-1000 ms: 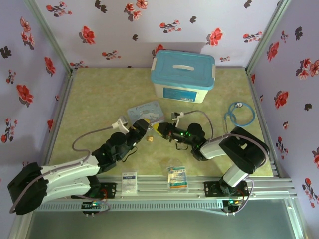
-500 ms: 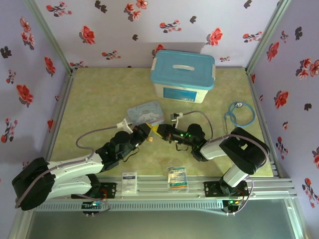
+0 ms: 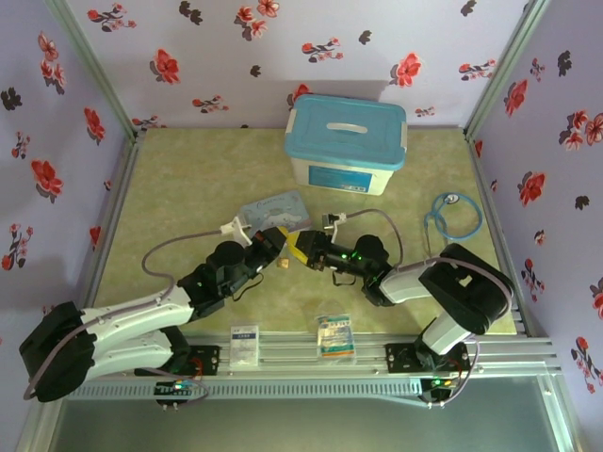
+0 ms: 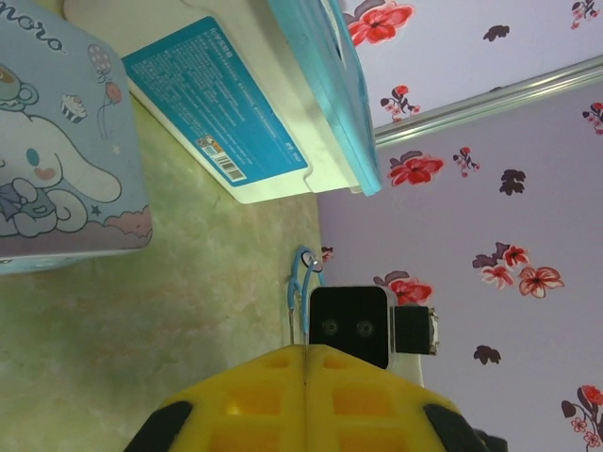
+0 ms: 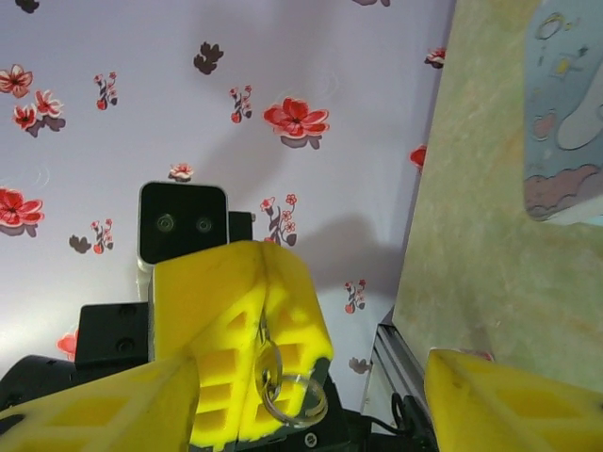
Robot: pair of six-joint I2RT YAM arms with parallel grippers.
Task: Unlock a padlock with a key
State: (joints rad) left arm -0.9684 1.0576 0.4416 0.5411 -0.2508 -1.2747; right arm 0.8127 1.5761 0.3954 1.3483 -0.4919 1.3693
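**Grippers nose to nose at table centre, left one pinching a key ring**

Surroundings: green marbled table [image 3: 179, 188] with flowered walls on three sides. A white box with a blue lid [image 3: 346, 143] stands at the far edge, right of centre. A light-blue cartoon tin [image 3: 275, 210] lies flat just beyond the meeting point of the two grippers, closest to the left one. A blue stethoscope [image 3: 452, 215] is coiled at the right, well apart. A white packet [image 3: 245, 343] and a blue-printed packet [image 3: 335, 336] rest on the near rail.

Padlock [image 3: 282, 265]: a tiny brass speck on the table, just to the near side of the fingertips. Nothing touches it.

Left arm: it runs well above the table from the near-left corner diagonally to the centre. The left gripper [image 3: 273, 242] points right and away. In the left wrist view its yellow fingers [image 4: 254, 405] are clenched pad to pad. In the right wrist view a thin wire key ring [image 5: 283, 388] hangs out of that seam, pinched there. The key itself cannot be made out.

Right arm: the elbow is folded at the right and the forearm runs left, well above the table. The right gripper [image 3: 301, 247] faces the left gripper, tips close together. Its fingers [image 5: 509, 410] are spread wide and grasp nothing, framing the left gripper's tip.
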